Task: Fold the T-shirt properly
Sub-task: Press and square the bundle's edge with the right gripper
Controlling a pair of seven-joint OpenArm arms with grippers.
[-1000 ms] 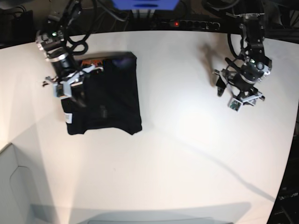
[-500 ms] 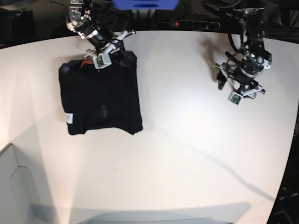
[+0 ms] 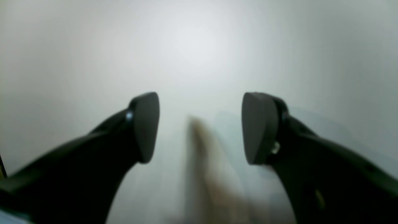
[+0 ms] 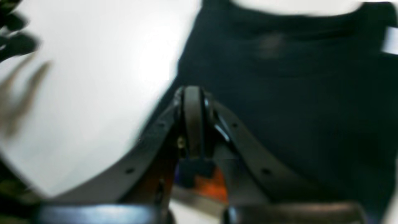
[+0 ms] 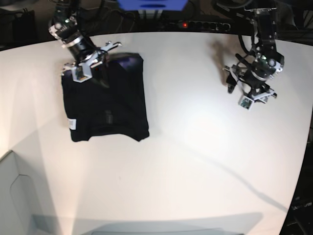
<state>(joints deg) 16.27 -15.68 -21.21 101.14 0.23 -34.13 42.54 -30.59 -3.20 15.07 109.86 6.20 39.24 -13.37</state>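
While the left wrist view is blurred, it shows the left gripper (image 3: 200, 127) with its two dark fingers (image 3: 144, 124) spread wide apart and nothing between them. Below lies only bare white tabletop (image 3: 199, 46), with a faint brownish smear running under the gap; its nature cannot be determined.

Right wrist view: the right gripper (image 4: 192, 121) has its fingers pressed together into a single narrow ridge, with no fabric visibly pinched. It is positioned over the edge of the T-shirt (image 4: 295, 93), whose black fabric fills the right and upper part of the view. An orange label (image 4: 211, 186) shows beneath the gripper base, and a white tag (image 4: 390, 43) sits at the far right edge. White tabletop occupies the left side.

Base view: this view shows both arms together. The right arm reaches in from the upper left, its gripper (image 5: 90, 61) angled down over the top edge of the T-shirt (image 5: 105, 100), which lies folded into a compact rectangle on the left part of the tabletop (image 5: 195, 161). The white tag (image 5: 72, 123) appears at the shirt's lower left edge. The left gripper (image 5: 252, 90) hangs over bare tabletop at the right, well apart from the shirt. A power strip (image 5: 198, 24) lies along the far edge.
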